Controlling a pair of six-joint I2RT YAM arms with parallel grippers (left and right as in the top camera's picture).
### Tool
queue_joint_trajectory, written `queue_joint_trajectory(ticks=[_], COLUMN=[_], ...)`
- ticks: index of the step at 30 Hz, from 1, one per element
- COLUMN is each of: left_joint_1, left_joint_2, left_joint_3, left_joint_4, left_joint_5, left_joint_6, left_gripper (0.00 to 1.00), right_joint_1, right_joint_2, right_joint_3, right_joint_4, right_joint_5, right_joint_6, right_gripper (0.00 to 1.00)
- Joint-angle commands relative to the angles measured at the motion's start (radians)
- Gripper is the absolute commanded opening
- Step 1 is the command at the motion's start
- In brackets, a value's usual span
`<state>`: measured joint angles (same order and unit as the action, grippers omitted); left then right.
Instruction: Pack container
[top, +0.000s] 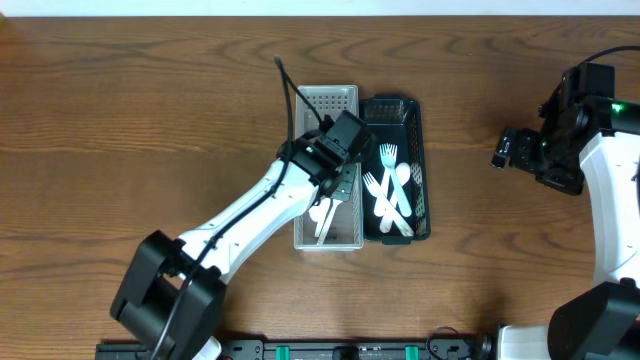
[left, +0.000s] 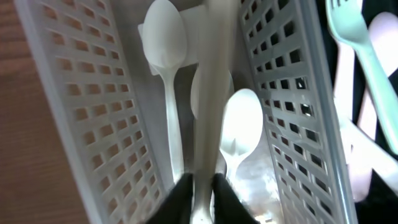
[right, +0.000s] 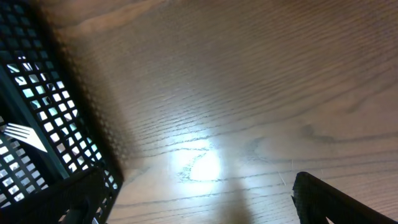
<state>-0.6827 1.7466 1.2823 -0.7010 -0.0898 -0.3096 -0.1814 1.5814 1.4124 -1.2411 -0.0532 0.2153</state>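
A white perforated basket (top: 345, 100) and a dark green basket (top: 420, 150) stand side by side at the table's middle. My left gripper (top: 340, 190) is down inside the white basket (left: 87, 124), shut on the handle of a white plastic utensil (left: 210, 112) whose head end I cannot make out. Three white spoons (left: 165, 43) (left: 242, 124) lie under it. The dark basket holds a pale green fork (top: 388, 155) and white utensils (top: 400, 195). My right gripper (right: 199, 199) is open and empty above bare table at the right, next to the dark basket (right: 37, 124).
Wood table (top: 150, 130) all around the two baskets. My left arm (top: 250, 215) crosses the table from the front left. The right arm (top: 560, 140) stands at the right edge.
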Motion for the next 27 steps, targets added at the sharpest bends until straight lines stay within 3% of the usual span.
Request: queue_joint_trajectory(ticks=[1,10,14,16,17,18,27], left_joint_1=[0.0,0.001,0.006,0.024,0.039,0.058,0.383], left_joint_2=[0.005,-0.035,-0.127,-0.192,-0.22,-0.248,-0.384], left_joint_3=[0.016,0.033,0.05,0.05,0.05,0.05,0.05], left_joint_4=[0.011,0.026,0.027,0.034,0.037,0.039,0.068], left_joint_5=[-0.023,-0.039,-0.148,-0.213,-0.225,-0.231,-0.233], left_joint_6=[0.037,0.103,0.119,0.119,0.119,0.119,0.084], left_gripper=[0.29,0.58,0.7,0.83,0.95,0.98,0.98], right_joint_1=[-0.002,-0.002,0.004,0.019,0.031,0.044,0.232], right_joint_2=[0.008,0.006,-0.008,-0.033,-0.049,-0.065,-0.158], right_joint_3=[-0.002,-0.002,-0.001,0.0,0.0,0.0,0.0], right_joint_4=[-0.002,0.019,0.043,0.061,0.075,0.092,0.359], right_joint_5=[-0.004,-0.004,-0.004,-0.004,-0.003,-0.003,0.138], right_joint_6=[-0.014,-0.014,-0.014,-0.014,-0.014,-0.014,-0.015], right_gripper=[0.99,0.99,0.99,0.99,0.99,0.99,0.99])
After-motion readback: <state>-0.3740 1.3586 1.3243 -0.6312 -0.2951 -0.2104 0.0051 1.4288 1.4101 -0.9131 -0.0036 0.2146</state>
